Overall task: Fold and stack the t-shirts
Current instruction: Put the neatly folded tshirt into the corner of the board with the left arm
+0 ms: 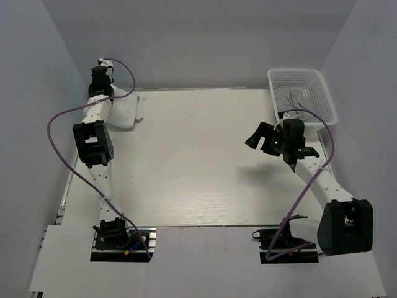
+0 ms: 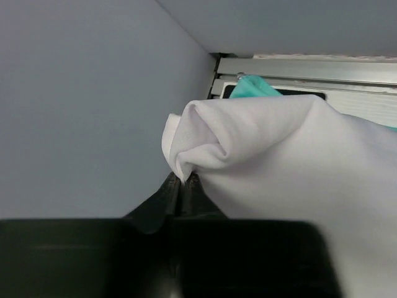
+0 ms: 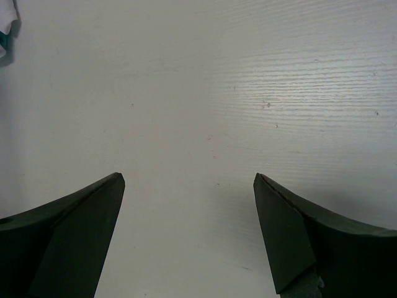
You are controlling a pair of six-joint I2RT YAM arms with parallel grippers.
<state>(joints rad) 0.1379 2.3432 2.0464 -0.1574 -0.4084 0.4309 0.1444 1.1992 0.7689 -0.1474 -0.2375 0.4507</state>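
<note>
The white t-shirt lies folded at the table's far left corner. My left gripper is at its upper left edge, shut on a fold of it. The left wrist view shows that gripper pinching a corner of the white t-shirt. A bit of the teal t-shirt peeks out behind the white one. My right gripper hovers over the bare table right of centre, open and holding nothing. In its wrist view, this gripper frames bare tabletop, with the white t-shirt and a teal edge at the far top left.
A white mesh basket stands at the far right corner with a grey cloth inside. Grey walls enclose the table on the left, back and right. The left arm's purple cable loops out beside it.
</note>
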